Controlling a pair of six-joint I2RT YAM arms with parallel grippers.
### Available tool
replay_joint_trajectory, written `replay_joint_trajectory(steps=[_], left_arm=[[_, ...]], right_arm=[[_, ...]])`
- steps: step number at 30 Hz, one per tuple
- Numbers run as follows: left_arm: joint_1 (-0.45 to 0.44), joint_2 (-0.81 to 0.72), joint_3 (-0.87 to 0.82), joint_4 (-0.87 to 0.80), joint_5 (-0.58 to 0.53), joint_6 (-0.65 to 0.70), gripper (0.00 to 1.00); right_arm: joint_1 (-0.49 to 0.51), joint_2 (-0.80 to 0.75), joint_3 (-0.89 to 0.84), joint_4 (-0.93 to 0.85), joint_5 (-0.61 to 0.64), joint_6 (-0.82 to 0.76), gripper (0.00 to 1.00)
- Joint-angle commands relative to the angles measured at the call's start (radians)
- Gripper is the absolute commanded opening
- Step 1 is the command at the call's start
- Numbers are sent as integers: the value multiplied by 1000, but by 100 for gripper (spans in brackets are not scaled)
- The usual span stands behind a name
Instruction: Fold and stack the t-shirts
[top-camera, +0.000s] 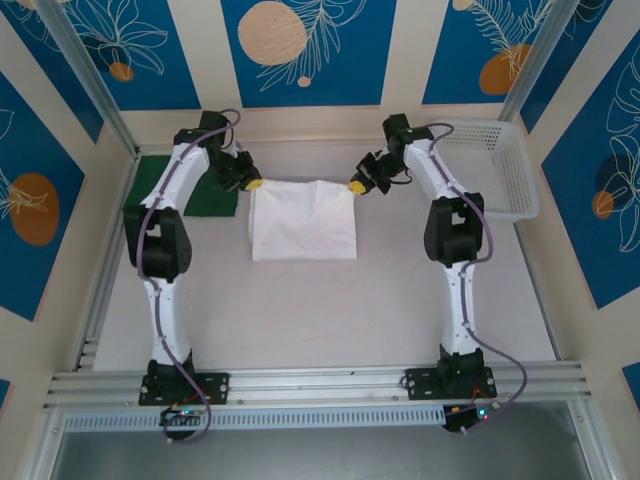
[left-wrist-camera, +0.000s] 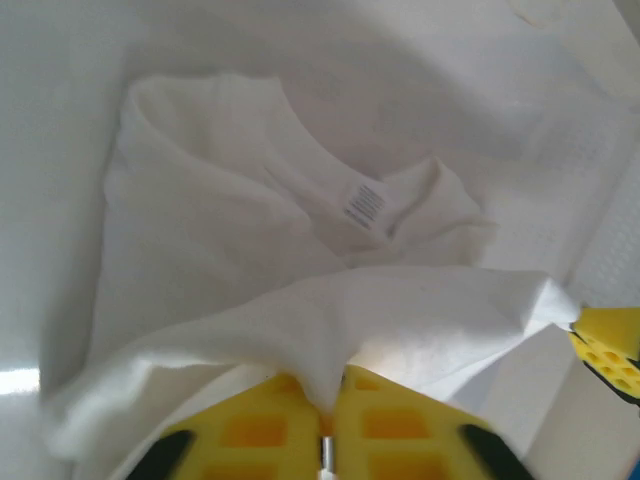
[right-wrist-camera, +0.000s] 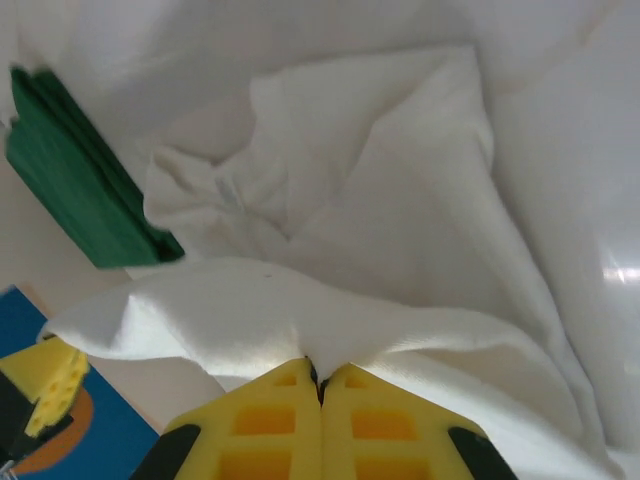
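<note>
The pale table takes up the middle of the overhead view. The white t-shirt lies on it just above centre as a rough rectangle, its top edge stretched between the two arms. The white mesh basket stands at the upper right, well apart from the shirt. The dark green t-shirt lies folded flat at the upper left, partly behind the left arm and just beside the white one.

From above, the left gripper sits at the white shirt's top left corner and the right gripper at its top right corner, but the jaws are too small there to read.

The wrist views settle it. In the left wrist view, the left gripper at bottom centre has its yellow fingers pressed together on a raised fold of the white t-shirt. This view also shows the neckline and a small printed label, which the overhead view does not.

In the right wrist view, the right gripper is likewise clenched on the white t-shirt, with the green t-shirt at the upper left.
</note>
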Motion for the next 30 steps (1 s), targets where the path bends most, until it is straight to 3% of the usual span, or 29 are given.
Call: replay_joint_trajectory(steps=[1, 2, 3, 5, 7, 11, 17, 19, 22, 24, 25, 26, 30], left_arm=[[33, 154, 182, -59, -21, -87, 32], [42, 200, 240, -76, -4, -112, 38], [51, 243, 305, -106, 2, -142, 42], [57, 253, 374, -128, -50, -153, 56], [59, 212, 363, -107, -86, -143, 62], [42, 99, 249, -86, -142, -101, 61], [-73, -50, -45, -22, -107, 13, 58], [-108, -76, -141, 5, -65, 41, 59], [-130, -119, -263, 17, -107, 79, 67], [-122, -136, -301, 12, -149, 113, 72], [-114, -139, -304, 6, -178, 143, 85], [-107, -136, -303, 7, -198, 174, 89], [-87, -79, -250, 3, -216, 271, 90]], right_arm=[[-24, 195, 249, -102, -104, 112, 26], [-32, 239, 299, -104, -117, 145, 68], [-41, 261, 332, -94, -138, 179, 100], [-59, 264, 347, -59, -153, 208, 99], [-69, 217, 330, -66, -104, 178, 99], [-57, 17, 71, 32, -56, 92, 95], [27, -234, -294, 209, -26, 6, 77], [50, -249, -348, 243, -54, 4, 75], [80, -221, -361, 214, -59, -23, 74], [99, -214, -363, 197, -16, -57, 79], [109, -216, -375, 205, 15, -77, 84], [119, -215, -386, 214, 38, -98, 86], [126, -171, -374, 202, 48, -119, 86]])
